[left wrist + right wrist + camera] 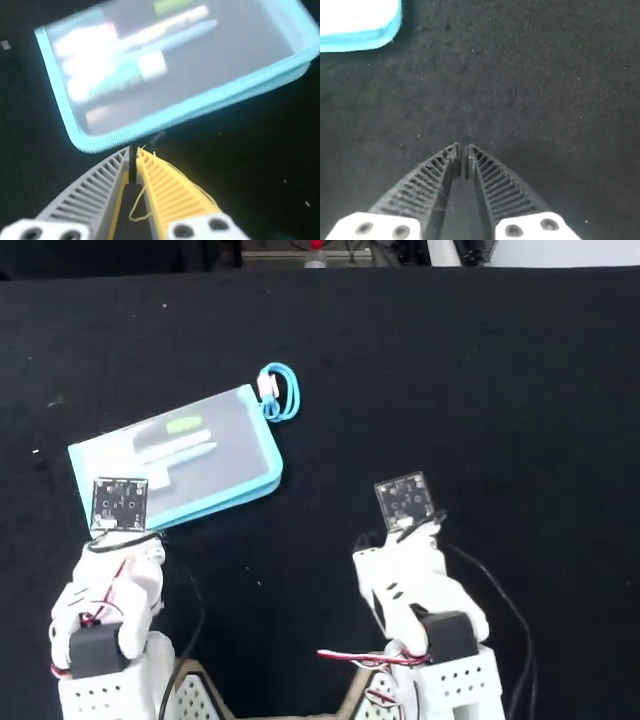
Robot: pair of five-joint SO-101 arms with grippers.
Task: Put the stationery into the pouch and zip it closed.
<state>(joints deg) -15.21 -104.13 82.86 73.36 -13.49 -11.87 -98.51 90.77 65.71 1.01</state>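
In the left half of the high view, on the black table (480,380): one pouch (175,460), teal-edged with a translucent face, lying flat and tilted, its right end higher in the frame. Stationery (176,448) lay inside it, seen through the face as pale pen-like sticks with a green piece above them. A blue cord loop (281,391) lay at the pouch's upper right corner, on the cloth. Whether the zip was fully run could not be told. The left arm stood at the lower left of the high view, with a square marker plate (119,504) overlapping the pouch's lower left corner. In the left wrist view, the left gripper (133,152) had one grey and one yellow finger pressed together, holding nothing. Its tips were just short of the pouch's (200,85) teal border, whether touching unclear. In the right wrist view, the right gripper (463,150) had fingers together, nothing held, over bare black cloth. Only a pouch (357,25) corner appeared there, at the upper left, well apart from the tips.
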